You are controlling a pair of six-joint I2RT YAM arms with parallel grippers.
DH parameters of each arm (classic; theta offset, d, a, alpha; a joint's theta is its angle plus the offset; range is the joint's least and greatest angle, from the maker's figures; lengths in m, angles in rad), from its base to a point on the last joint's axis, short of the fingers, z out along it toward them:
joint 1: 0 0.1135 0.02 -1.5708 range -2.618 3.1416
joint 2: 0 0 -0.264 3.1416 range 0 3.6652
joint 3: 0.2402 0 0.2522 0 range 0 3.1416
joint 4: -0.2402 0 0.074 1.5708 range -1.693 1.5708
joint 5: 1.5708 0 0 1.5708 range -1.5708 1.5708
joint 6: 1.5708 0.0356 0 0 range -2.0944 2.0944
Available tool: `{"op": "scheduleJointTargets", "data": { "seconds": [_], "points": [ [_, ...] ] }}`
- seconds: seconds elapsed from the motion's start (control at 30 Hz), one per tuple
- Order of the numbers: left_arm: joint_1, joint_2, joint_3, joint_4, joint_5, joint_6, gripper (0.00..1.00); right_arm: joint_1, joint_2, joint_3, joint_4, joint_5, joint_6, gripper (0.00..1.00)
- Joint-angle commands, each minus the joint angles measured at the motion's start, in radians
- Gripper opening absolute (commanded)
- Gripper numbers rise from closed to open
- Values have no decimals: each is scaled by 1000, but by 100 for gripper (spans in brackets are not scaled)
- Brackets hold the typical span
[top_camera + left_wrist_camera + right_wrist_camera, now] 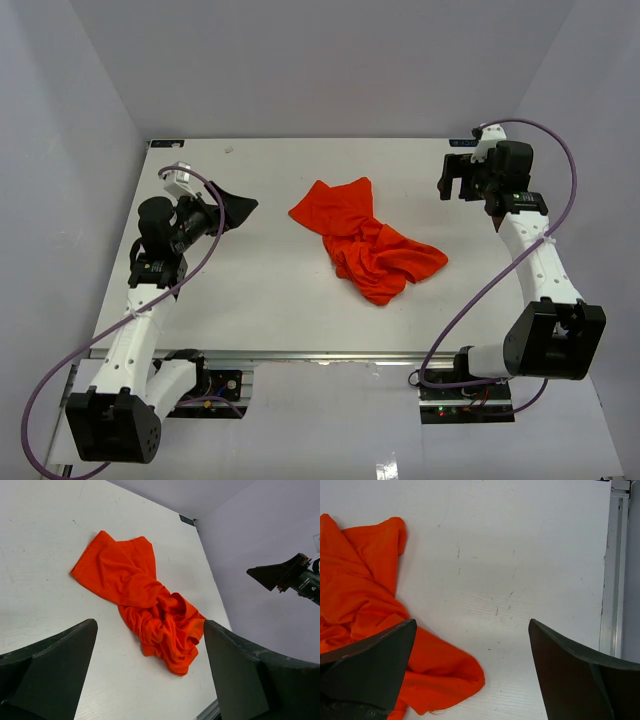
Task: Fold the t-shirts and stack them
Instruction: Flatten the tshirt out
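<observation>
Bright orange-red thin-fabric t-shirt (365,240) lies crumpled mid white table (250,300), between the arms; left gripper (236,208) and right gripper (455,182) both spread wide, empty, well apart from cloth. Best: pinch opposite edges, pull flat before folding

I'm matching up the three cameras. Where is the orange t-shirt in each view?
Top external: t-shirt crumpled at the centre.
Left wrist: t-shirt at the centre, stretching from upper left to lower right.
Right wrist: t-shirt at the left edge, cut off by the frame.
Shared landmark: the white table beneath it.
</observation>
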Motion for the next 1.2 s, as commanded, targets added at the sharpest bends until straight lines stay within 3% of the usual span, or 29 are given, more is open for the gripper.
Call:
{"op": "scheduleJointTargets", "data": {
  "seconds": [0.0,0.1,0.33,0.53,0.6,0.67,1.0,1.17],
  "points": [
    [1,-1,13,18,14,-1,98,0,-21,16,19,-39,-18,100],
    [1,2,15,16,17,1,98,0,-19,33,-11,-141,-71,100],
    [1,4,10,16,23,2,98,5,-48,30,-182,-591,-393,100],
    [1,7,10,16,34,2,98,52,-62,5,-309,-693,-587,100],
    [1,12,12,16,46,4,98,63,-60,8,-406,-771,-740,100],
    [1,18,13,10,58,5,98,94,-70,-15,-402,-761,-747,100],
    [1,24,-13,-35,106,-10,98,313,-102,-163,-255,-374,-656,100],
    [1,41,-5,-39,116,-9,98,402,-65,-207,-238,-372,-766,100]
  ]
}}
